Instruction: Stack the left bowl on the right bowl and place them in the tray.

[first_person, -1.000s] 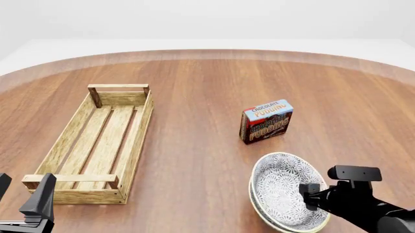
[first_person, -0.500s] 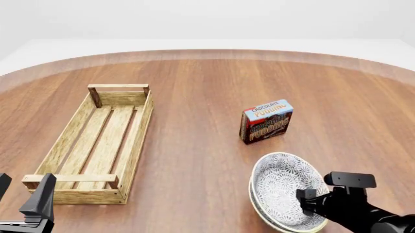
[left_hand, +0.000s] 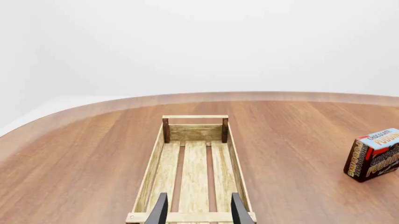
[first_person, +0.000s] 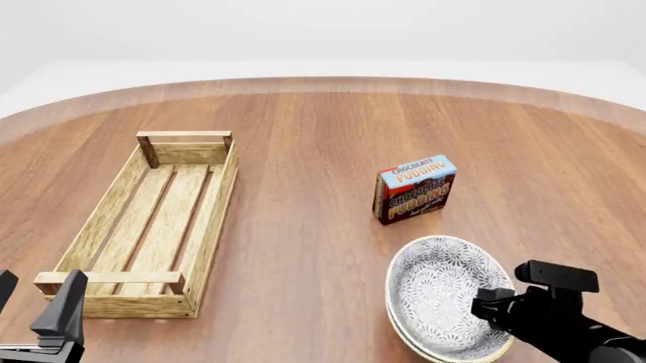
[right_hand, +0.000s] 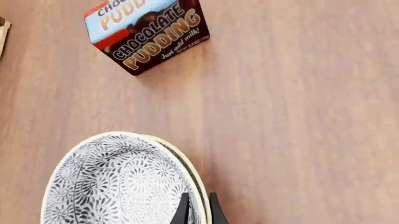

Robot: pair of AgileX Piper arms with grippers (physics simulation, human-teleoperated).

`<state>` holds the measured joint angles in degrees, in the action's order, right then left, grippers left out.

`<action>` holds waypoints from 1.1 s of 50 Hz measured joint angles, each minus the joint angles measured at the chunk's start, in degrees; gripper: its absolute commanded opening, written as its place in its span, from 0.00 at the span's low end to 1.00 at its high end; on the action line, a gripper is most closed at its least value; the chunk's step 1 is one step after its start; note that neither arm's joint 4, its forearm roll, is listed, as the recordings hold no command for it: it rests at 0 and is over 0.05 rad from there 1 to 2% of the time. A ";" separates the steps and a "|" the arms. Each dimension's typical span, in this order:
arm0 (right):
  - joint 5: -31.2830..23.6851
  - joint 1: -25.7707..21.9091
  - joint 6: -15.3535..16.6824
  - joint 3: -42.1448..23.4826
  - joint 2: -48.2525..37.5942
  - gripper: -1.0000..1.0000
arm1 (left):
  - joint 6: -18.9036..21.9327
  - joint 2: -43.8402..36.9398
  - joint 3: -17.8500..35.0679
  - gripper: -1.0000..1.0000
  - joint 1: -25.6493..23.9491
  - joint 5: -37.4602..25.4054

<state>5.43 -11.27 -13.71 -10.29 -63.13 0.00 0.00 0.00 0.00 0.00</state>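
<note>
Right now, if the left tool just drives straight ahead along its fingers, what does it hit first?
Most likely the near end bar of the tray: it lies right in front of the left tool, whose open fingers straddle it. Whether the tool clears it in height is unclear.

The only writing stands on the pudding box (right_hand: pixel 148 33). Its brown front reads "CHOCOLATE PUDDING" in large orange letters, with "Just add milk!" in small white script below. The front view shows the same box (first_person: pixel 415 189) with "CHOCOLATE" on its blue top band and "PUDDING" beneath.
</note>
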 measured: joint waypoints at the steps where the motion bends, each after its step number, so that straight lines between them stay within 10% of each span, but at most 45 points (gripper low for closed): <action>1: -0.67 -0.03 -0.08 -0.02 0.80 0.00 | 0.00 0.00 0.00 1.00 0.00 0.00; 26: -18.61 -0.59 0.53 -11.81 15.41 0.00 | 0.00 0.00 0.00 1.00 0.00 0.00; 55: -30.23 -8.10 8.00 -57.14 -8.20 0.00 | 0.00 0.00 0.00 1.00 0.00 0.00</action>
<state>-24.79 -19.37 -5.71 -67.43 -71.34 0.00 0.00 0.00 0.00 0.00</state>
